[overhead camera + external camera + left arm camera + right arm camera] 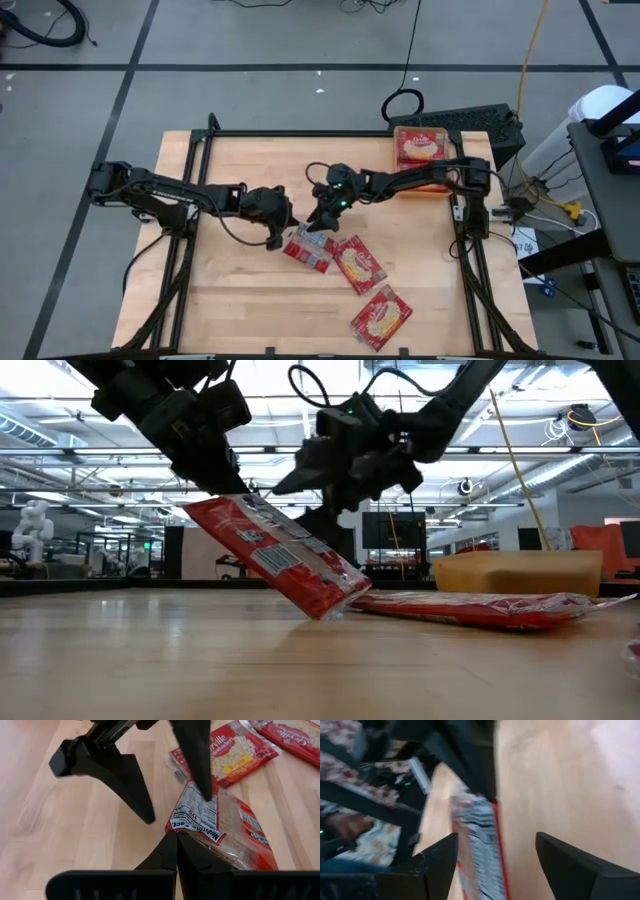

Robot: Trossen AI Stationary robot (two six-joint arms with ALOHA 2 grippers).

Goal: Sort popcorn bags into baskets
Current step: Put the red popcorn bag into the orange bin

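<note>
Holding up everything: the bench (220,300), a light wood top filling the middle of the high view.
Basket: an orange basket (420,189) sits at the upper right of the bench, with a popcorn bag (419,146) lying in it.
Left arm: it comes in from the left of the high view, and the left gripper (279,236) is at the middle of the bench. Its fingers are pinched together on the edge of the tilted bag (285,555).
Right arm: it reaches in from the right, and the right gripper (322,214) is just beside the left one, over the same bag. Its fingers (432,862) are partly open with the bag's edge between them.
Tilted bag: in the low view one end is up and the other end touches the wood. Its label side with small print shows.
Loose bags: a flat bag (359,265) lies just right of centre, touching the tilted one, and one more bag (381,317) lies nearer the bottom of the frame.
</note>
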